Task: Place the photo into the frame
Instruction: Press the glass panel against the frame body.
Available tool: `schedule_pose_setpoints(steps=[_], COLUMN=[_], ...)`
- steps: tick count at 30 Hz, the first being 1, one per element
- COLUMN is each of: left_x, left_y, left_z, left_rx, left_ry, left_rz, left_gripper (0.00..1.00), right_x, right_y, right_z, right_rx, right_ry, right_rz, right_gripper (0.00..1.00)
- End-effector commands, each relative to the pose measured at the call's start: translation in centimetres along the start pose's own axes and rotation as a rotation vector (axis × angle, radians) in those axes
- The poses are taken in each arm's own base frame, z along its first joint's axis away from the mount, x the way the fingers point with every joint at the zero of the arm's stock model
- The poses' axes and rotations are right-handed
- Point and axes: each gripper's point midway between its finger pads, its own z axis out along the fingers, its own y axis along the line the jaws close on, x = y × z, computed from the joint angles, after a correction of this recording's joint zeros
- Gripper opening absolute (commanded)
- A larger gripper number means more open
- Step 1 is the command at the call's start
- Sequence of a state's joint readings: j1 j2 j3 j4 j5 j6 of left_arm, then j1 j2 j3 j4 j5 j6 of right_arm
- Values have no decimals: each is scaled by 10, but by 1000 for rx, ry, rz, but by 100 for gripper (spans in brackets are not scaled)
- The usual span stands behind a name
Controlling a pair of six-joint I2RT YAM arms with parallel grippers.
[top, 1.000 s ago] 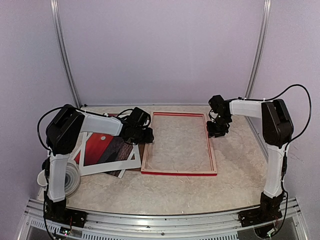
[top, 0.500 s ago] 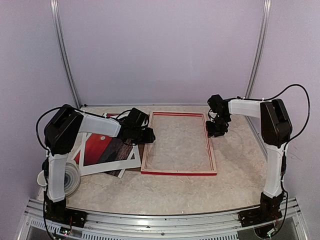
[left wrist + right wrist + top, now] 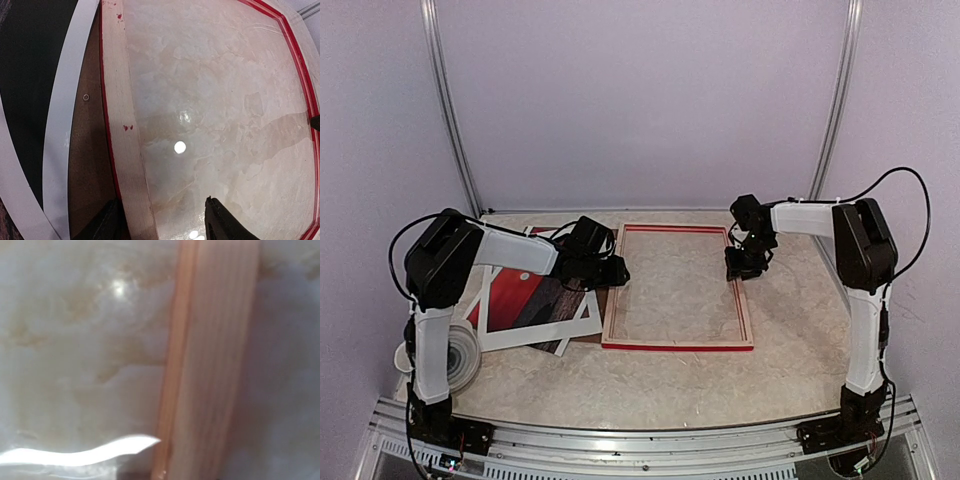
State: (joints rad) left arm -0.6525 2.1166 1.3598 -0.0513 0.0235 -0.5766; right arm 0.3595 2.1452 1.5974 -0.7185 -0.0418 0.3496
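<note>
We see our left gripper (image 3: 162, 226) with its jaws apart, astride the pale wooden rail of the frame (image 3: 125, 125). One finger (image 3: 106, 225) is over the brown backing board (image 3: 92, 150) and the other over the marble table (image 3: 215, 100). The photo (image 3: 56, 125) lies leftmost.

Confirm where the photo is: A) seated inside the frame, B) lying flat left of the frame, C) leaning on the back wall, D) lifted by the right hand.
B: the photo lies flat left of the frame, whose opening shows only bare table.
</note>
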Motion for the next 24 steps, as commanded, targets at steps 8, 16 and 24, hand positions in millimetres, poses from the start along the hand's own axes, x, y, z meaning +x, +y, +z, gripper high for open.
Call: schedule_pose_setpoints(steps=[8,16,24], left_x=[-5,-6,-8], left_y=[-9,-5,-3], left_z=[-12,-14,-15], left_rx=[45,30,23], left_ry=[-11,-18,-24], left_rz=[-11,-18,-23], left_gripper=[57,58,58], right_x=[12,-18,-23], right_y=[8,5,-8], right_z=[6,-34,-40], right_rx=[-9,23,101], right_ry=[63,-30,-44], right_rz=[-8,-5,1], right_gripper=[35,36,36])
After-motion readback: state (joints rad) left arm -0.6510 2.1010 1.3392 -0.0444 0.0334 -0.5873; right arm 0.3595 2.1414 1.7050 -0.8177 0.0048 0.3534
